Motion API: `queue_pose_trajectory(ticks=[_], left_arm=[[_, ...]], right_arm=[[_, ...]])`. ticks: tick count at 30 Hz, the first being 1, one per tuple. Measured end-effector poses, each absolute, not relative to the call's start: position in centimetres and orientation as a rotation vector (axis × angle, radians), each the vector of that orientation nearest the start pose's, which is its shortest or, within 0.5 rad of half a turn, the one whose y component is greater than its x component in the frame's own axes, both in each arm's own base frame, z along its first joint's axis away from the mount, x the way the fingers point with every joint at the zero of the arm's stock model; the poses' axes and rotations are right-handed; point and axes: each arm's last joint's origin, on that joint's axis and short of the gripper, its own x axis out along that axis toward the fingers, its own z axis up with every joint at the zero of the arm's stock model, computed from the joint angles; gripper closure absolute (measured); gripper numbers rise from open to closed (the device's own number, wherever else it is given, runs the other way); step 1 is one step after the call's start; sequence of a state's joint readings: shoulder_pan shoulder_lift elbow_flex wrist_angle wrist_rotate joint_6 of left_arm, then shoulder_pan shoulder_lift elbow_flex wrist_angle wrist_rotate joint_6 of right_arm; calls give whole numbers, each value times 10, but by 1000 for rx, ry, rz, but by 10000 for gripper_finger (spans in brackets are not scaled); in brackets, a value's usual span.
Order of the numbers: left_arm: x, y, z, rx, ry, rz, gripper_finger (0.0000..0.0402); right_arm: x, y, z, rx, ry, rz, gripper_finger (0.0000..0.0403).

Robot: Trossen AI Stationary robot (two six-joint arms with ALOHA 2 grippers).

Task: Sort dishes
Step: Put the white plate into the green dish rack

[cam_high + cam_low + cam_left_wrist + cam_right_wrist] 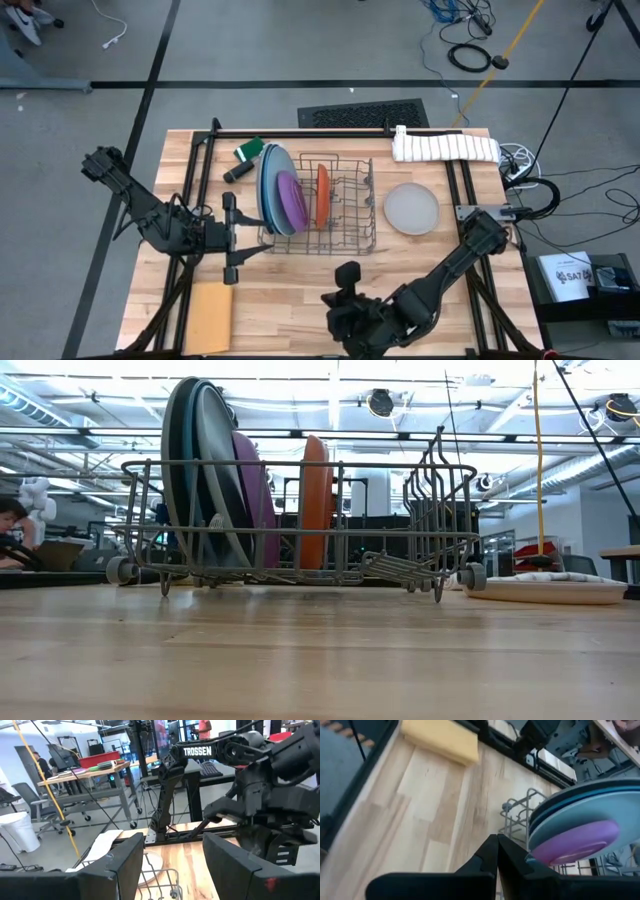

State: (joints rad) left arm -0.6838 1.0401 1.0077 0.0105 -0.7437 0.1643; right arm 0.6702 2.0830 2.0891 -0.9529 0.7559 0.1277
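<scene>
The light grey plate [411,209], probably light, stiff and slippery, wants a rim grip; left gripper [233,238] stands apart and empty, right gripper [347,278] pressed together.

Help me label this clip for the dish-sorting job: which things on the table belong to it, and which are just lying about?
Part of the job:
- three large plates standing in the rack
- purple plate in the rack
- orange plate in the rack
- light grey plate flat on the table

Lying about:
- wire rack
- rolled white towel
- tan sheet
- dark marker and green item
</scene>
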Motion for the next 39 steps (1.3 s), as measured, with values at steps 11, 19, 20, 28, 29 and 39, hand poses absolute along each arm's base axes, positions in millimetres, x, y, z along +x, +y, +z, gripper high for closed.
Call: queue_pose_trajectory(ticks=[11,19,20,28,29,39], left_arm=[[185,-125,381,178,21,51,195],[185,-125,381,179,22,51,195],[185,-125,381,180,23,51,195],[186,-124,381,178,21,60,195],[186,-123,381,179,22,63,195],[186,-123,381,178,22,65,195]], right_arm=[[354,233,334,-411,347,73,403],[232,170,336,-278,291,-281,403],[216,161,333,-236,292,-321,403],[164,116,271,48,609,-374,403],[161,113,264,59,656,-400,402],[161,105,219,171,1006,-472,276]])
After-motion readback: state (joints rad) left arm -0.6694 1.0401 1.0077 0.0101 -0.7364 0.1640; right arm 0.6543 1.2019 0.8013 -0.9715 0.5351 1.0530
